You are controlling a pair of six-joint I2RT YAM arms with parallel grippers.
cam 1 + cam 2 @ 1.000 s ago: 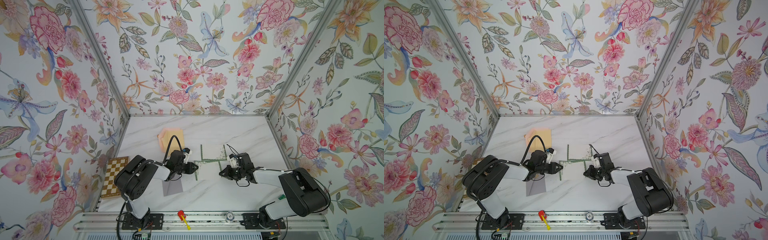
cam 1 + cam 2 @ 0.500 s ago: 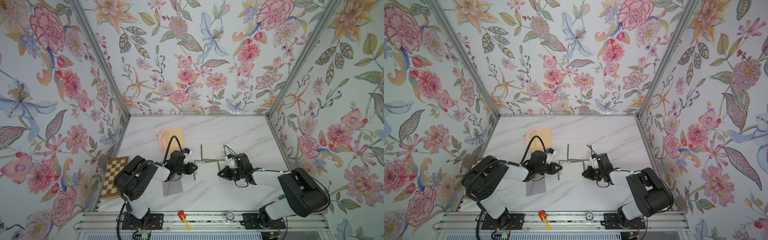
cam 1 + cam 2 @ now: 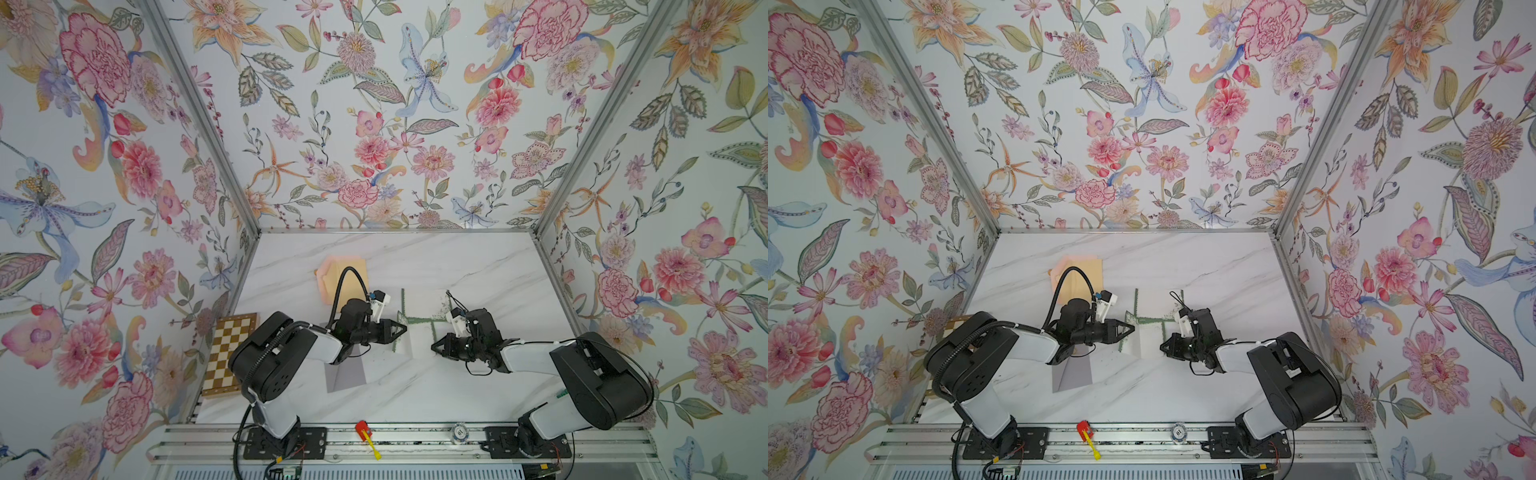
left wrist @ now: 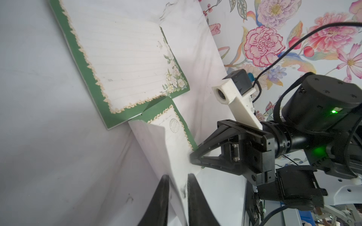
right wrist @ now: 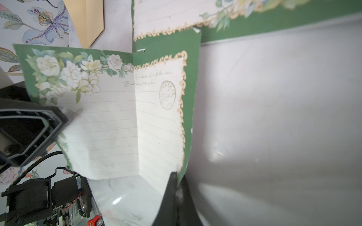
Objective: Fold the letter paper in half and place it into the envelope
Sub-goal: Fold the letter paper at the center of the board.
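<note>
One sheet of letter paper point(image 3: 422, 305), lined with a green border, lies flat mid-table. A second, nearer sheet is raised and creased between the two arms. My right gripper point(image 5: 177, 182) is shut on the green edge of the raised sheet. In both top views it points left point(image 3: 433, 345). My left gripper point(image 4: 177, 176) faces it from the left point(image 3: 404, 329). Its fingers stand a little apart, with the paper's white underside running between them. The peach envelope point(image 3: 343, 278) lies behind the left arm, flap open.
A grey sheet point(image 3: 347, 374) lies under the left forearm. A chessboard point(image 3: 230, 353) leans at the left wall's foot. A red and yellow tool point(image 3: 365, 432) and a small round piece point(image 3: 459, 432) sit on the front rail. Flowered walls close in three sides.
My right gripper has crept slightly left toward the left gripper, keeping hold of the paper's edge. The left arm has moved right and slightly back.
</note>
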